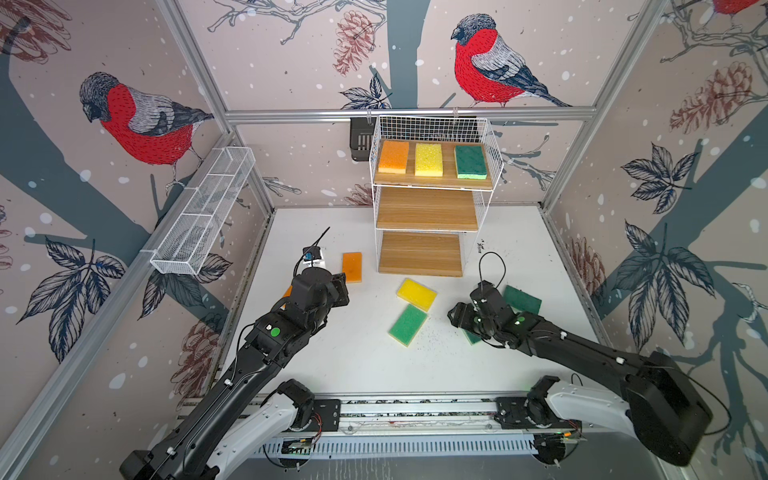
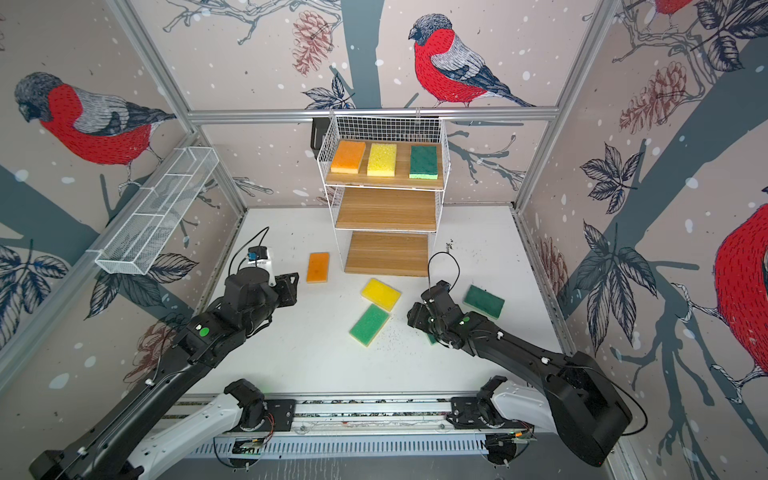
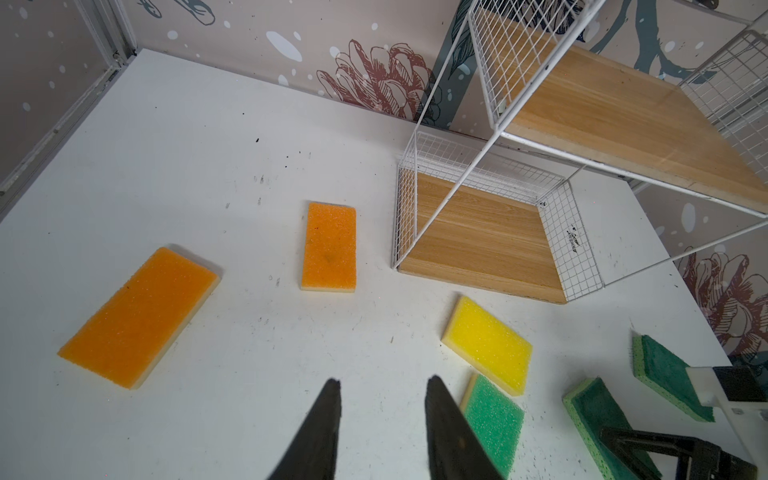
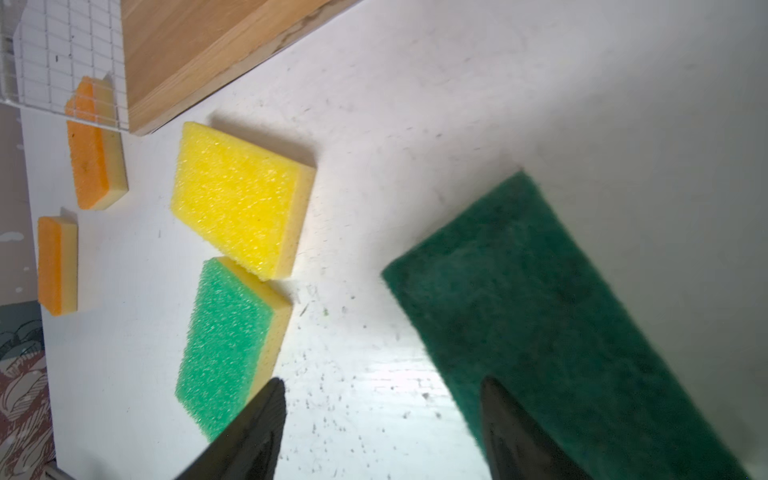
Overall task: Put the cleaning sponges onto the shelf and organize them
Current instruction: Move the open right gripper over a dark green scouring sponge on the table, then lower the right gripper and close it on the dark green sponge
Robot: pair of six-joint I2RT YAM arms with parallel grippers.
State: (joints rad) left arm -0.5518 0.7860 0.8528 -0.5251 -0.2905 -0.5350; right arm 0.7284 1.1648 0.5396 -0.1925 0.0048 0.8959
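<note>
Right hand (image 4: 382, 382) apart over dark green sponge (image 4: 540, 299) edge; left hand (image 3: 383, 380) apart, empty; yellow sponge (image 4: 237, 199) nearby.

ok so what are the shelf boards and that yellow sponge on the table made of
Shelf boards: light wood or wood-look laminate, smooth matte; straight grain lines show. Yellow sponge: porous foam, coarse glinting yellow top over a paler foam layer visible at its edge.

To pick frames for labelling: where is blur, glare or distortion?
Right wrist view: the dark green sponge near the lens is soft, and glare whitens the table. In both top views the wide lens splays the frame posts outward. Left wrist view: sharp, evenly lit.
</note>
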